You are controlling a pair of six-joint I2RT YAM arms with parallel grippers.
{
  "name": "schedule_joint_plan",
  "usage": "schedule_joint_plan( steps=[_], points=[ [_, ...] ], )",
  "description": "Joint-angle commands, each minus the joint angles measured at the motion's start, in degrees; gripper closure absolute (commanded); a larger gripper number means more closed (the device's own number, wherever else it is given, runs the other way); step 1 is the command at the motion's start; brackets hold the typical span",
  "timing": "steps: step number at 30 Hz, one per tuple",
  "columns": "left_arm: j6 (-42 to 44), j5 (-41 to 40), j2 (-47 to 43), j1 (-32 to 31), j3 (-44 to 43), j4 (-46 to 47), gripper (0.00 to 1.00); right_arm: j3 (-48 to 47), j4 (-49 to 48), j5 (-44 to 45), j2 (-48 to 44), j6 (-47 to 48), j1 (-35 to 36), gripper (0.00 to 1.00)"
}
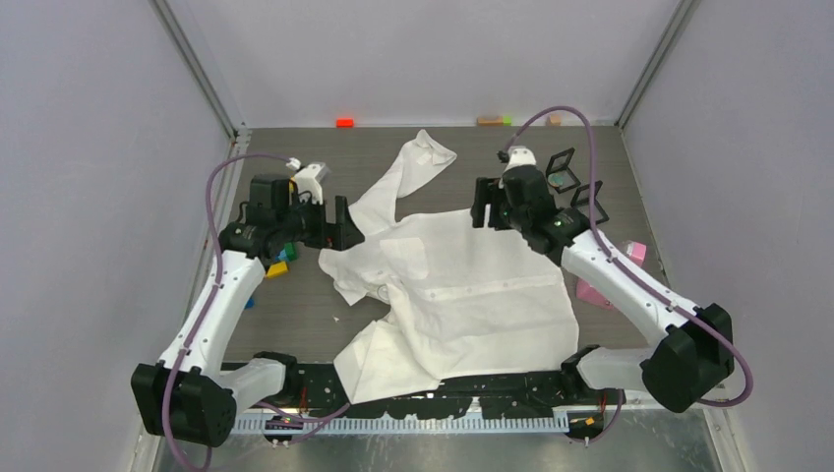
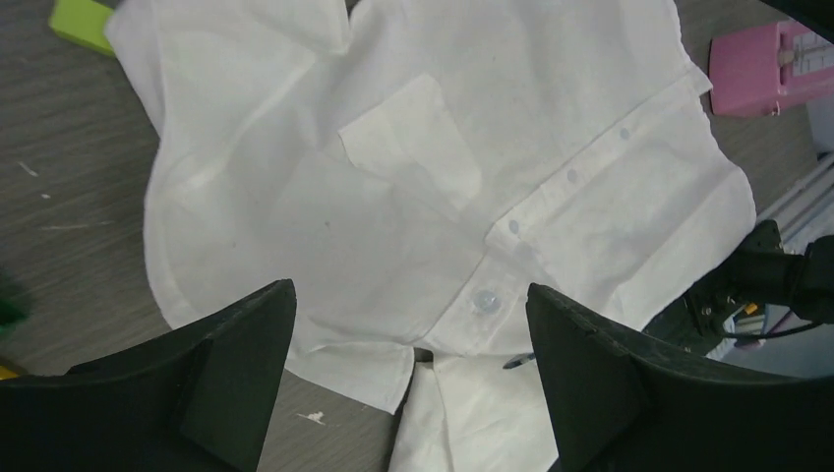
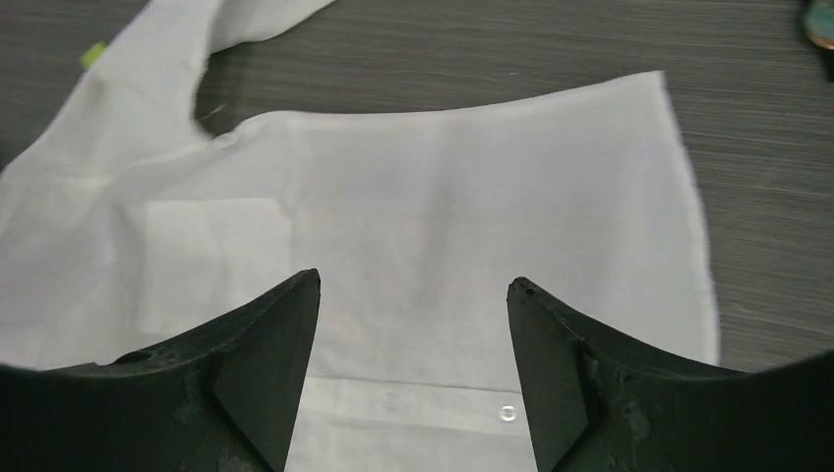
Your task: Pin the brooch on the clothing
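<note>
The white shirt [image 1: 462, 290] lies crumpled in the middle of the table, button placket across it and one sleeve stretched toward the back. Its chest pocket [image 2: 413, 147] shows in the left wrist view and also in the right wrist view [image 3: 211, 261]. My left gripper [image 1: 340, 224] is open and empty, above the shirt's left edge [image 2: 410, 290]. My right gripper [image 1: 481, 211] is open and empty, above the shirt's back right part [image 3: 414, 280]. A small round teal thing [image 1: 563, 180], possibly the brooch, lies among black cases at the back right; I cannot tell for sure.
Black open cases [image 1: 590, 202] stand to the right of the right gripper. Pink boxes [image 1: 593, 292] lie right of the shirt; one shows in the left wrist view [image 2: 762, 69]. Coloured blocks [image 1: 278, 261] lie under the left arm. Small blocks [image 1: 344, 122] sit along the back wall.
</note>
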State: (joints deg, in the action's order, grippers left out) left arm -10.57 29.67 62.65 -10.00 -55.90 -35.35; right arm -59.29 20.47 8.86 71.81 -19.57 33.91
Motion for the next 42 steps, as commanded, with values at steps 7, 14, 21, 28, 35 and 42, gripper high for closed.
schedule_joint_plan(
  steps=[7, 14, 21, 28, 35, 42],
  points=[
    [0.38, -10.95, 2.84, 1.18, -5.71, 1.22, 0.1, -12.0, 6.47, 11.37, 16.88, 12.27, -18.7, 0.26],
    [2.23, -13.64, 2.99, 1.39, -5.34, 0.38, 0.09, -22.9, 6.17, 11.22, 33.94, 16.7, -26.61, 0.28],
    [2.91, -14.64, 3.63, 1.39, -5.25, -0.07, 0.09, -35.24, 6.85, 14.08, 48.18, 23.57, -30.3, 0.3],
    [3.1, -15.14, 3.87, 1.39, -5.27, -0.29, 0.09, -41.39, 7.67, 11.37, 53.45, 25.73, -31.79, 0.33],
    [3.19, -15.33, 3.71, 1.38, -5.15, -0.33, 0.09, -45.52, 8.72, 10.86, 57.93, 27.7, -32.34, 0.39],
    [3.36, -15.61, 3.64, 1.39, -5.17, -0.42, 0.09, -48.03, 10.72, 6.39, 59.73, 26.82, -33.11, 0.41]
  ],
)
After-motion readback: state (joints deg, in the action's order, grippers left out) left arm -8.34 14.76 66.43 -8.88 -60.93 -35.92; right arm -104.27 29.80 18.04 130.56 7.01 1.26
